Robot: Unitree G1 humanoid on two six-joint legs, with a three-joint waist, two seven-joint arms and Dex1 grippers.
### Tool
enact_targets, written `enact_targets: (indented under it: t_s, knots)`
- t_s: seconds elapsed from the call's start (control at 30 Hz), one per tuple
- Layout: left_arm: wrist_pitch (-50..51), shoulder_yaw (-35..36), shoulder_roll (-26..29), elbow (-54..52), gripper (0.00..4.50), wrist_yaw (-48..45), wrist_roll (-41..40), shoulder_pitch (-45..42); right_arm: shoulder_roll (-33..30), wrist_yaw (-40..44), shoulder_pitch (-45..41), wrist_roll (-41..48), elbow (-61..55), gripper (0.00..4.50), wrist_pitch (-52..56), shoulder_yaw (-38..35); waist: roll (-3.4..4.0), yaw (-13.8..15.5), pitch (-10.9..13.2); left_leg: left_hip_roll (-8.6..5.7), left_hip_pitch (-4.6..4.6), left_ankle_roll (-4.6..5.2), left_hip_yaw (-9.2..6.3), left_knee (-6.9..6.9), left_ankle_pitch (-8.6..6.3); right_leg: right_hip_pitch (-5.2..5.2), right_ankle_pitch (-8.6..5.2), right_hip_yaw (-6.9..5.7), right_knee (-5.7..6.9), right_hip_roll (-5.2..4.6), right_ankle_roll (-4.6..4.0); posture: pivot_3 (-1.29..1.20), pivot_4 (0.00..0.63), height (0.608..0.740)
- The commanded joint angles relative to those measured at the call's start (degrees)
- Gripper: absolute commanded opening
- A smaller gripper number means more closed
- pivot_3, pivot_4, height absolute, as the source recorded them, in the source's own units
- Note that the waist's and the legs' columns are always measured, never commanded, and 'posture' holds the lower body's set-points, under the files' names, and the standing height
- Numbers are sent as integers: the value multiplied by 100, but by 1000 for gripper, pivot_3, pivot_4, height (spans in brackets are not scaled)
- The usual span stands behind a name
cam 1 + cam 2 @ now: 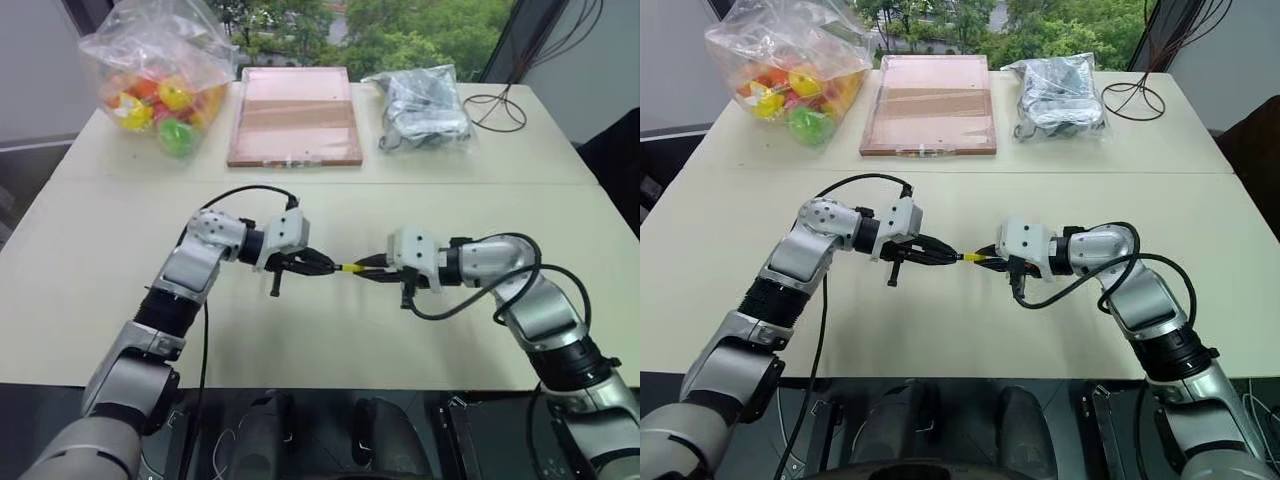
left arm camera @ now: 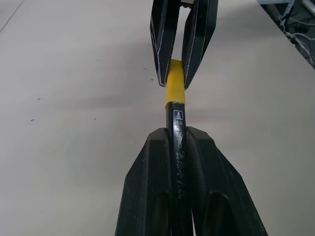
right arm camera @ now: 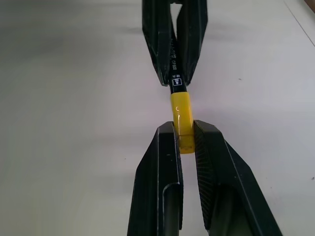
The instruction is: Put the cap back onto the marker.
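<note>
The yellow cap (image 2: 175, 86) sits on the tip of the black marker (image 2: 178, 147), mid-frame above the pale table (image 1: 320, 330). The left gripper (image 1: 325, 265) clamps the marker's barrel (most of it hidden between the fingers); the right gripper (image 1: 368, 268) pinches the cap. At upper frame lie a toy bag (image 1: 160, 80), a pink tray (image 1: 297, 115) and a grey bag (image 1: 425, 110).
</note>
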Motion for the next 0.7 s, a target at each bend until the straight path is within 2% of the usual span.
enact_targets:
  t_s: [0.03,0.2,0.37,0.7]
  knots:
    - [103,-197,-373,-287,0,132,-107,-127,312,-67,-278,289,-555,44,-63,44,0,6,0,0,0,0,0,0,0,0,0,0,0,0,0,0,150,740]
    - [164,-200,-338,-330,0,11,-109,-73,310,-63,-306,191,-467,44,-157,57,0,-1,0,0,-1,3,-1,1,-2,0,0,0,0,0,0,0,150,740]
    - [343,-144,-235,-439,0,-242,-256,-54,194,21,-404,-179,-187,44,-803,152,0,-2,0,0,-1,2,0,1,-1,0,0,0,0,0,0,0,150,740]
    - [207,-169,-395,-252,0,-167,-46,-163,324,131,-561,-212,-47,44,-773,212,0,0,0,0,-1,-3,0,1,2,0,0,0,0,0,0,0,150,740]
